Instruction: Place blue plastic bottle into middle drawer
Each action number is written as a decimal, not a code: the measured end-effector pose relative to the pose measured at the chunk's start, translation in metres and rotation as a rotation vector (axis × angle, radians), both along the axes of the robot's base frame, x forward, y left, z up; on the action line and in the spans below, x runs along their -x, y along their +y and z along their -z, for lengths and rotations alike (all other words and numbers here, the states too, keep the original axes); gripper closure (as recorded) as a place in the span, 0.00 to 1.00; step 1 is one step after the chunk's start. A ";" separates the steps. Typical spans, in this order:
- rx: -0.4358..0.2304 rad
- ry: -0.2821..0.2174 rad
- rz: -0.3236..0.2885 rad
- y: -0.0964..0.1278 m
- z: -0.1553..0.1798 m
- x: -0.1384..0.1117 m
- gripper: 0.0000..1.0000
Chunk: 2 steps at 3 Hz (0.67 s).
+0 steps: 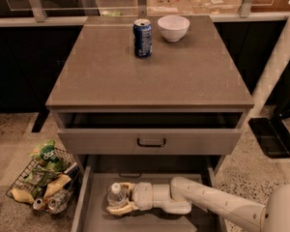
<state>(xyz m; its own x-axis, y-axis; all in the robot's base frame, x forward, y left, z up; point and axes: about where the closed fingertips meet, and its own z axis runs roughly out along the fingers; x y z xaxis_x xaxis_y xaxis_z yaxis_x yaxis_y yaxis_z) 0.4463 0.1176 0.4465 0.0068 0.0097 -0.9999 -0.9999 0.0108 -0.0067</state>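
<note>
The blue plastic bottle (pixel 117 194), clear with a white cap, stands upright inside the pulled-out middle drawer (pixel 93 214), near the left of its pale grey floor. My gripper (pixel 119 197) reaches in from the right, low inside the drawer. Its two cream fingers (pixel 121 209) sit on either side of the bottle and are closed on it. The white arm (pixel 217 206) runs off to the lower right.
Above, a drawer with a grey front and a small black handle (pixel 151 142) is slightly open and overhangs the back of the middle drawer. On the cabinet top stand a dark blue soda can (pixel 142 37) and a white bowl (pixel 173 27). A wire basket of snacks (pixel 44 180) sits on the floor at the left.
</note>
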 end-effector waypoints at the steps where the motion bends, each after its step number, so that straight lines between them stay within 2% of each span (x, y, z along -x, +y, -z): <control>1: -0.009 0.011 0.004 0.002 0.009 0.003 1.00; 2: -0.009 0.011 0.004 0.002 0.004 0.003 1.00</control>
<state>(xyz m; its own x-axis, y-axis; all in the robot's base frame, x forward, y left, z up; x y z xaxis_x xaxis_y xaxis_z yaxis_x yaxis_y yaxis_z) 0.4432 0.1192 0.4424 -0.0045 0.0182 -0.9998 -0.9999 0.0147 0.0048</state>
